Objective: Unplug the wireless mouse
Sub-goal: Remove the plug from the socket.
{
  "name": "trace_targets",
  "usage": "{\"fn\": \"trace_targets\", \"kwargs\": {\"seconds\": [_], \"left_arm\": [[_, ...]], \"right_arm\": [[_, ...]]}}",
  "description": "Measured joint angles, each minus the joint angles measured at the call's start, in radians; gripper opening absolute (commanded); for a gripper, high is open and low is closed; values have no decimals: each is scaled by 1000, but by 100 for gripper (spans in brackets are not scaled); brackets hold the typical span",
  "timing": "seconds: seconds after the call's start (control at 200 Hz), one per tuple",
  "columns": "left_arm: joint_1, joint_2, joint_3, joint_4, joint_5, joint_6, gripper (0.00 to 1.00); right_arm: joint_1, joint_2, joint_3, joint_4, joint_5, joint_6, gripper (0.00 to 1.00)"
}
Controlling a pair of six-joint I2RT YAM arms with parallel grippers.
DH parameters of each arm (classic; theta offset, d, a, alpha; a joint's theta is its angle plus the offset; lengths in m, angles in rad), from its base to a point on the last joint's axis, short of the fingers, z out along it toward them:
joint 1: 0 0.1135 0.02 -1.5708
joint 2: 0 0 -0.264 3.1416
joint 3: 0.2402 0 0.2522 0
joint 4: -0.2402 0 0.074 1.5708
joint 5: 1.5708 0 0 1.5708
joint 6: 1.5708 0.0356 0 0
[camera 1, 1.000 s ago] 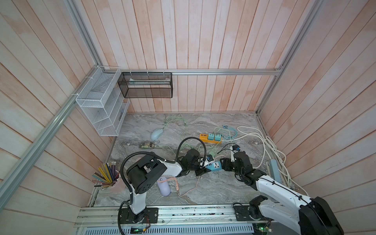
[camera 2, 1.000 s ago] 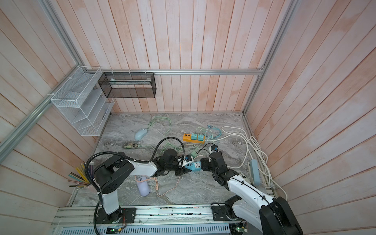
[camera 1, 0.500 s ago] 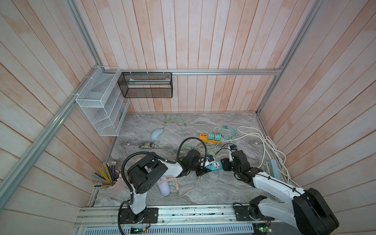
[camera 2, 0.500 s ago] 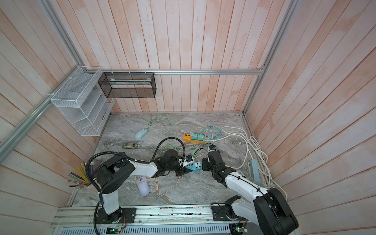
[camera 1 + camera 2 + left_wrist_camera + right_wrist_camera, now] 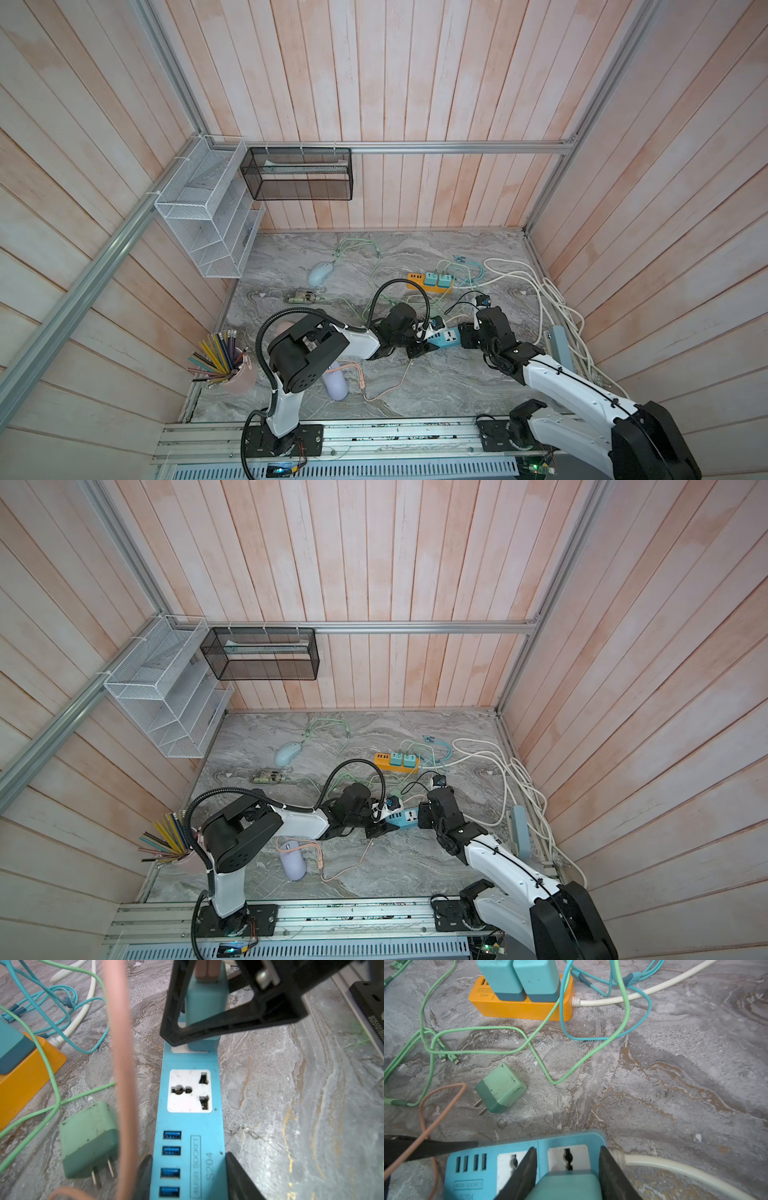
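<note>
Mouse (image 5: pixel 293 864), lilac and wireless, lies on the bench (image 5: pixel 395 866) near my left arm's base, while my left tool (image 5: pixel 188 1156) is clenched on the USB end of the blue power strip (image 5: pixel 205 1126) and my right tool (image 5: pixel 568 1150) grasps the teal charger (image 5: pixel 566 1186) plugged into that strip.

Overhead view of a marble tabletop (image 5: pixel 415 729) w/ wood-plank walls. L gripper (image 5: pixel 374 823) and R gripper (image 5: pixel 420 816) meet mid-table at opposite ends of a blue power strip (image 5: pixel 402 817), both touching it. Just beyond the grippers: orange power strip (image 5: pixel 384 759) w/ 2 teal chargers (image 5: pixel 403 759). Farther past L gripper: pale blue mouse (image 5: pixel 288 753). Behind L gripper, nearer its arm's base: lilac mouse (image 5: pixel 293 861) w/ pink cable (image 5: pixel 345 868) running toward that gripper. White cables (image 5: pixel 524 789) trail off R gripper's outer side. Bunch of pencils (image 5: pixel 166 840) well off L gripper's outer side.
</note>
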Motion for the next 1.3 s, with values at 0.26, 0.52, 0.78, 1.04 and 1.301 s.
{"fn": "trace_targets", "kwargs": {"seconds": [0.26, 0.52, 0.78, 1.04, 1.301], "left_arm": [[-3, 0, 2, -3, -12, 0, 45], [-2, 0, 2, -6, -15, 0, 45], [-7, 1, 7, 1, -19, 1, 47], [-12, 10, 20, -13, -19, 0, 53], [-11, 35, 19, -48, -61, -3, 72]], "right_arm": [[31, 6, 8, 1, 44, -5, 13], [25, 23, -3, 40, 35, 7, 10], [38, -56, 16, -31, 63, 8, 8], [66, -50, 24, -45, 112, -3, 6], [102, -6, 32, -4, 81, 29, 7]]}}
